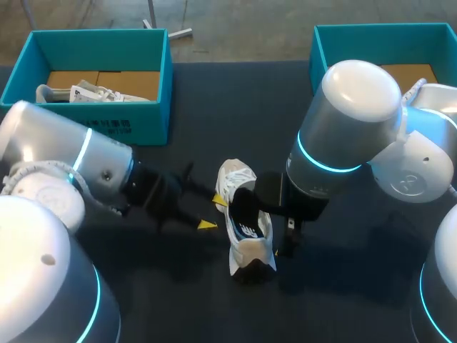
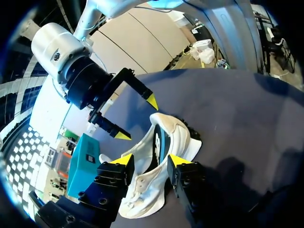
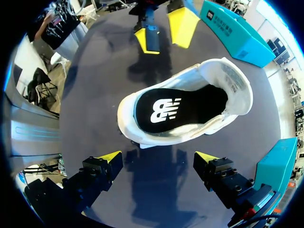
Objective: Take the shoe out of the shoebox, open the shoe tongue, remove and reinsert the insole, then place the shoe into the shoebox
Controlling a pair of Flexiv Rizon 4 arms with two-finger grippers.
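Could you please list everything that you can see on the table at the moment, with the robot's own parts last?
Table: one, dark, under everything.
Left shoebox: one, teal, far left of the table.
Right shoebox: one, teal, far right, partly hidden behind the right arm.
Boxed shoe: one, white and grey, lying inside the left shoebox.
Shoe: one, white, on the table's middle, opening upward.
Insole: one, black with a white mark, inside the shoe.
Left arm: one, silver, coming in from the left.
Right arm: one, silver, coming in from the right.
Left hand: one, black with yellow tips, open, beside the shoe.
Right hand: one, black with yellow tips, open, above the shoe.
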